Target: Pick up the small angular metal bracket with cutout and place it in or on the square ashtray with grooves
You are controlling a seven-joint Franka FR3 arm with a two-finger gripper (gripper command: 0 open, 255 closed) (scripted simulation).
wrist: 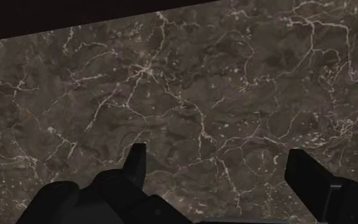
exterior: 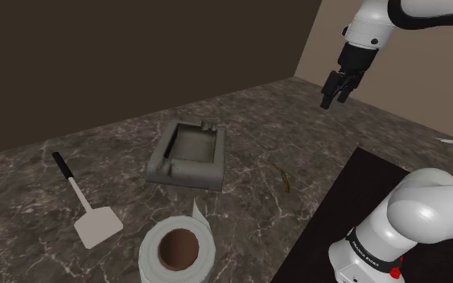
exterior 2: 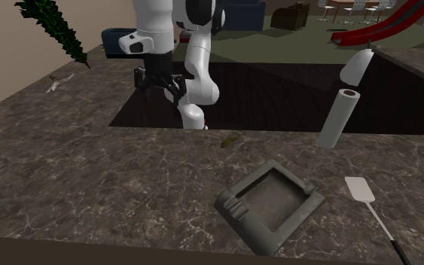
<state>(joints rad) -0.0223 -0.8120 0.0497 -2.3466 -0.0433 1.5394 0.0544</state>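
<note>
The bracket [exterior: 281, 177] is a small thin olive-brown bent piece lying on the dark marble counter, between the ashtray and the stand; it also lies near the stand's edge in the second exterior view [exterior 2: 229, 141]. The square grey ashtray [exterior: 188, 153] [exterior 2: 270, 203] with grooved rims sits on the counter with nothing in it. My gripper [exterior: 333, 100] [exterior 2: 160, 84] hangs high above the counter, up and to the shoulder view's right of the bracket. In the wrist view my gripper [wrist: 222, 168] is open, with bare marble under it.
A grey spatula [exterior: 88, 209] [exterior 2: 372, 207] with a black handle lies beside the ashtray. A paper towel roll [exterior: 176, 249] [exterior 2: 338, 117] stands upright near it. The black stand top [exterior: 353, 209] borders the counter. A small white object [exterior 2: 56, 83] lies far off.
</note>
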